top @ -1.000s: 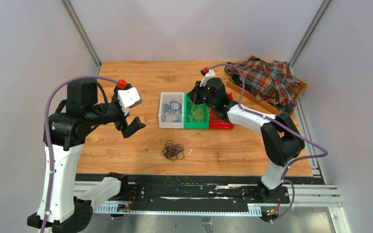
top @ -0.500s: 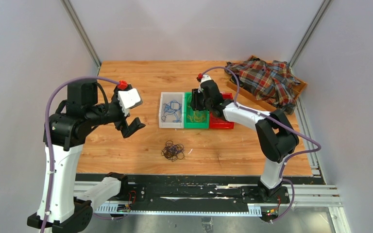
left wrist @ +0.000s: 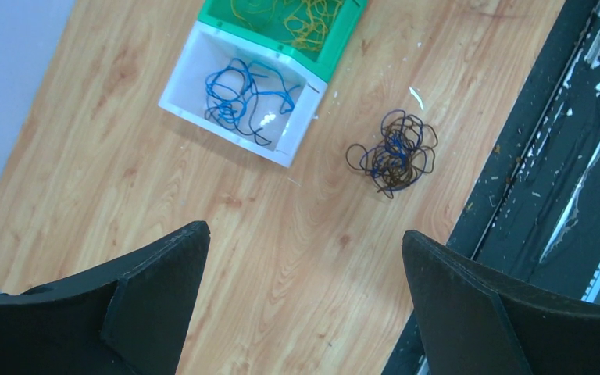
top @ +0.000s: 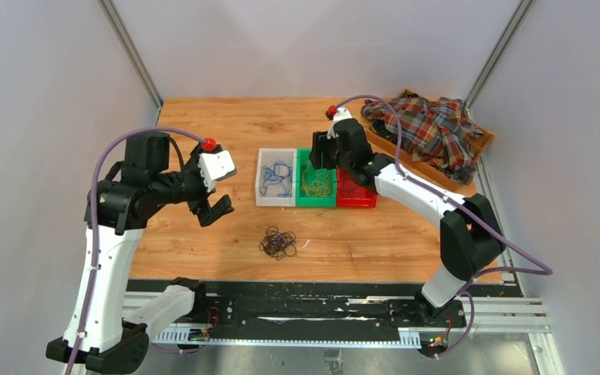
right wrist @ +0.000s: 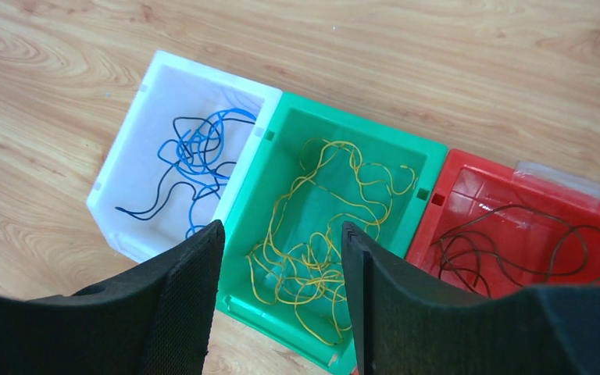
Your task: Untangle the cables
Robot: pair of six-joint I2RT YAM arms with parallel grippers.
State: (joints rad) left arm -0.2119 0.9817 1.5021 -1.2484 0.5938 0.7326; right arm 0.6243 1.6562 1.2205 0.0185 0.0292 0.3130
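1. The left gripper (left wrist: 301, 242) has its jaws spread wide with nothing between them. It hangs in the air over bare wood of the table (left wrist: 86, 156), to the left of the bins.
2. The right gripper (right wrist: 281, 234) also has its jaws apart, by a narrower gap, and grips nothing. It hovers above the green bin (right wrist: 359, 125), and in the wrist view yellow wires (right wrist: 320, 226) lie on the bin floor straight below the gap.
3. The clump of cables (top: 279, 243) rests on the table toward the near edge, in front of the white bin (right wrist: 137, 117) and well apart from both grippers. Its loops are blue and dark brown, wound through one another (any yellow in it is too faint to make out).
4. The three bins stand in a row, side walls touching. The white bin on the left holds loose blue wires (right wrist: 191, 160), with one dark strand among them. The green bin in the middle holds the yellow wires. The red bin (right wrist: 484, 187) on the right holds dark wires (right wrist: 508, 242).
5. A plaid shirt (top: 430, 129) lies crumpled at the far right corner of the table.
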